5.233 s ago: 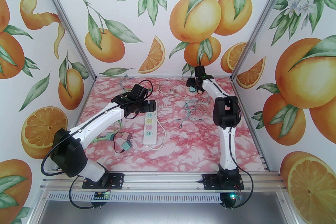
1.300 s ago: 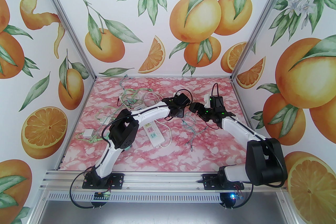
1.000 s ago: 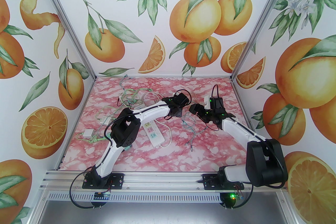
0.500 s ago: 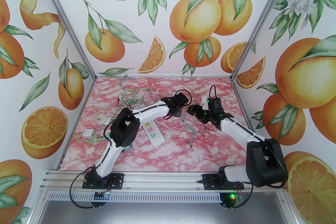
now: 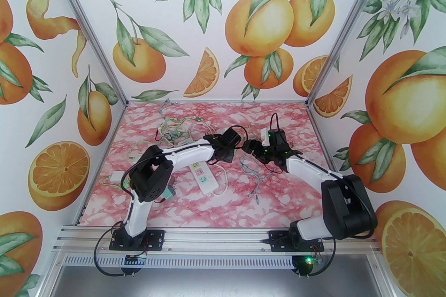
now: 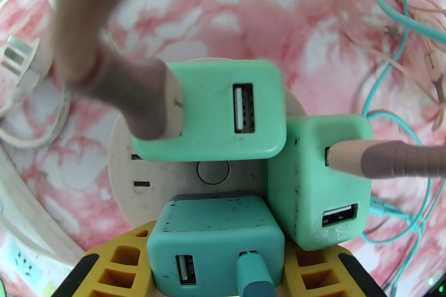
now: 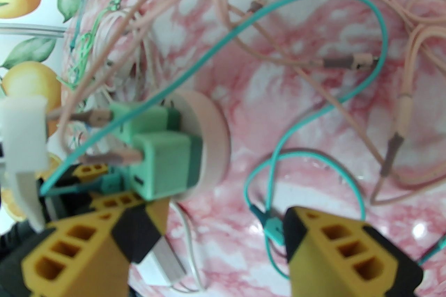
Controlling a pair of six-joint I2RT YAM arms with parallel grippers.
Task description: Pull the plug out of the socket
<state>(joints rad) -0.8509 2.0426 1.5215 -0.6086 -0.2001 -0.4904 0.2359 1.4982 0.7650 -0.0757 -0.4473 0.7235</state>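
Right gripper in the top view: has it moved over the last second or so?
Yes. The right gripper has shifted left, closer to the white power strip, which has not moved.

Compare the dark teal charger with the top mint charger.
The dark teal charger is gripped by the left pincer; the top mint charger is ungripped. The dark teal charger carries a teal cable, the top mint charger a brownish cable. Both sit in the round socket, one port free.
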